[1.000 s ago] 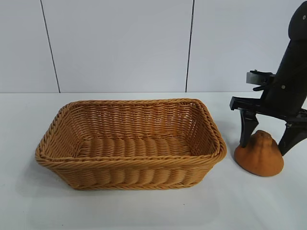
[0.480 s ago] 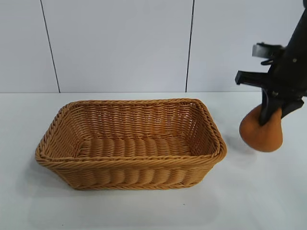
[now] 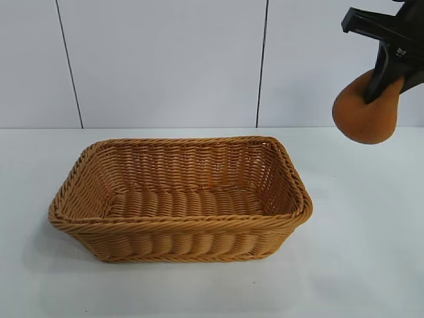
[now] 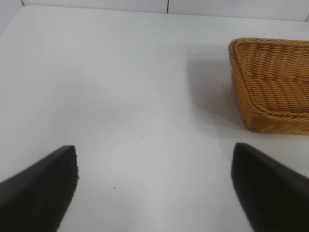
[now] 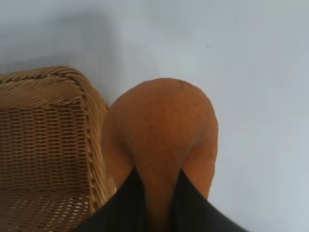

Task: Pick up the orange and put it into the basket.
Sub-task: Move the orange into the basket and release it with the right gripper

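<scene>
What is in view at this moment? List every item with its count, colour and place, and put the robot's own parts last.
basket: one, tan-brown wicker, on the table at centre, nothing inside.
orange: one, dull orange-brown, in the air right of the basket, clear of the table.
table: one, white, under the basket.
wall: white panels with dark seams, behind the table.
right gripper: one, black, upper right in the exterior view, shut on the orange's narrow top.
left gripper: one, black, open, over bare table beside the basket, seen only in its own wrist view.
</scene>
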Robot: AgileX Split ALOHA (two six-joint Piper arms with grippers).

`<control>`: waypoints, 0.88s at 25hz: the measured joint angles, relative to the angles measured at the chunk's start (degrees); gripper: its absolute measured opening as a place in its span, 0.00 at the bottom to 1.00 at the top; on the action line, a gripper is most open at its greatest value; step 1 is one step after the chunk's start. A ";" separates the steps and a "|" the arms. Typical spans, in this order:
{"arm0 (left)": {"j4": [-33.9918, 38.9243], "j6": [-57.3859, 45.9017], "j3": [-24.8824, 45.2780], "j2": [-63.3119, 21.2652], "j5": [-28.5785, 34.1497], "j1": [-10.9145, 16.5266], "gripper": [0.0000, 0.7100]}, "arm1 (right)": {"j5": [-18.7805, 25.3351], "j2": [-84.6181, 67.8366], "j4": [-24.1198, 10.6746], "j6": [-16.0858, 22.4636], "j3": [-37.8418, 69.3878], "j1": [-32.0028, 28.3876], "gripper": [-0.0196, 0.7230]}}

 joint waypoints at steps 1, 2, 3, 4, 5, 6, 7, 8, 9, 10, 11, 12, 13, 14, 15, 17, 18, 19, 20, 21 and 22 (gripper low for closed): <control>0.00 0.00 0.00 0.00 0.00 0.00 0.87 | -0.37 0.00 0.41 0.00 0.00 1.12 0.07; 0.00 0.00 0.00 0.00 0.00 0.00 0.87 | -0.77 0.00 1.02 0.00 0.00 2.67 0.07; 0.00 0.00 0.00 0.00 0.00 0.00 0.87 | -1.62 0.00 1.64 0.00 0.00 4.38 0.07; 0.00 0.00 0.00 0.00 0.00 0.00 0.87 | -2.78 0.00 2.69 0.00 0.00 6.16 0.07; 0.00 0.00 0.00 0.00 0.00 0.00 0.87 | -3.73 0.00 3.86 0.00 0.00 7.66 0.07; 0.00 0.00 0.00 0.00 0.00 0.00 0.87 | -5.01 0.08 4.76 0.00 0.00 9.51 0.07; 0.00 0.00 0.00 0.00 0.00 0.00 0.87 | -6.24 0.25 5.77 0.00 0.00 11.32 0.07; 0.00 0.00 0.00 0.00 0.00 0.00 0.87 | -7.50 0.45 6.70 0.00 0.00 12.81 0.07; 0.00 0.00 0.00 0.00 0.00 0.00 0.87 | -8.66 0.80 7.36 0.00 0.00 14.61 0.07; 0.00 0.00 0.00 0.00 0.00 0.00 0.87 | -9.85 1.34 7.79 0.00 0.00 16.34 0.07; 0.00 0.00 0.00 0.00 0.00 0.00 0.87 | -11.10 1.90 8.21 0.00 0.00 18.05 0.07; 0.00 0.00 0.00 0.00 0.00 0.00 0.87 | -12.13 2.49 8.49 0.06 0.00 19.42 0.07; 0.00 0.00 0.00 0.00 0.00 0.00 0.87 | -13.40 3.33 8.64 0.24 0.00 20.93 0.07; 0.00 0.00 0.00 0.00 0.00 0.00 0.87 | -14.64 4.27 8.80 0.53 0.00 22.34 0.07; 0.00 0.00 0.00 0.00 0.00 0.00 0.87 | -15.88 5.19 8.80 0.81 0.00 23.40 0.07; 0.00 0.00 0.00 0.00 0.00 0.00 0.87 | -18.18 7.62 8.85 1.08 0.00 25.37 0.07; 0.00 0.00 0.00 0.00 0.00 0.00 0.87 | -19.45 8.99 8.86 1.09 0.00 26.04 0.07; 0.00 0.00 0.00 0.00 0.00 0.00 0.87 | -20.39 10.20 8.93 1.09 0.00 26.50 0.07; 0.00 0.00 0.00 0.00 0.00 0.00 0.87 | -21.12 11.63 8.98 1.09 0.00 26.84 0.07; 0.00 0.00 0.00 0.00 0.00 0.00 0.87 | -21.78 13.06 9.05 1.09 0.00 27.13 0.07; 0.00 0.00 0.00 0.00 0.00 0.00 0.87 | -22.38 14.24 9.05 1.09 0.00 27.27 0.07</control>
